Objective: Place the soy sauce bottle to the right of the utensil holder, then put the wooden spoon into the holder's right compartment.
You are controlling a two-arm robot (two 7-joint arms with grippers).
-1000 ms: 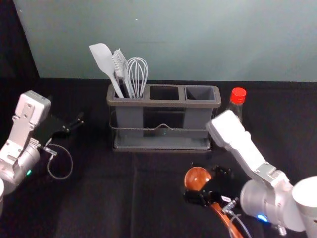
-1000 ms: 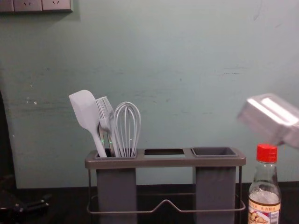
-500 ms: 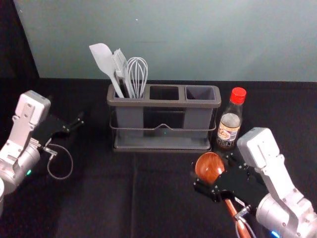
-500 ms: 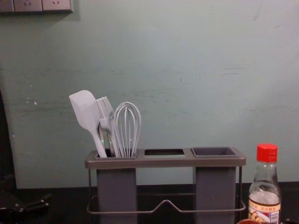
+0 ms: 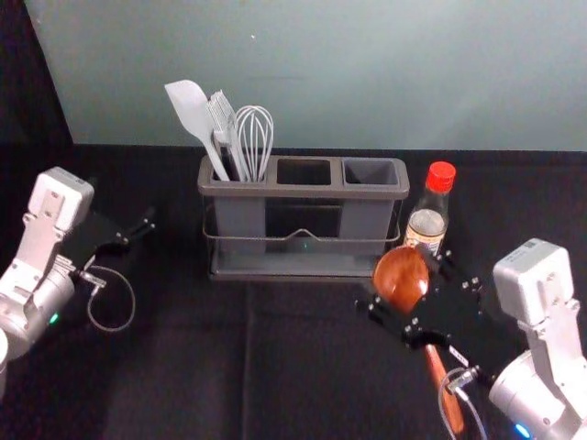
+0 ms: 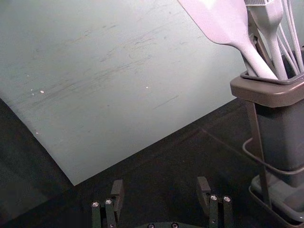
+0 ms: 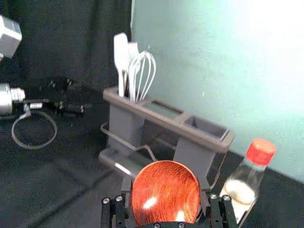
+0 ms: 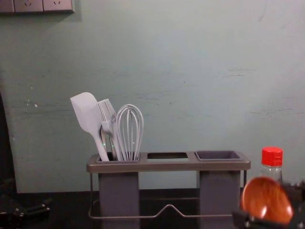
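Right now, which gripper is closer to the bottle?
Right. The right gripper, holding the spoon, is just in front of the bottle; the left gripper is far off, left of the holder.

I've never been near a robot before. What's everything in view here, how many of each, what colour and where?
Utensil holder: one, grey-brown, centre.
Spatula, brush, whisk: one each, pale grey, holder's left compartment.
Silvery utensil: at least one, mostly hidden behind the brush.
Soy sauce bottle: one, clear, red cap, right of holder.
Wooden spoon: one, reddish-brown, in right tool.
Wall: one, grey-green, behind.
Wall plates: three, grey, wall's upper left.
Tablecloth: one, black, underneath.
Left tool: one, black, left side, open.
Right tool: one, black, front right, gripping spoon.
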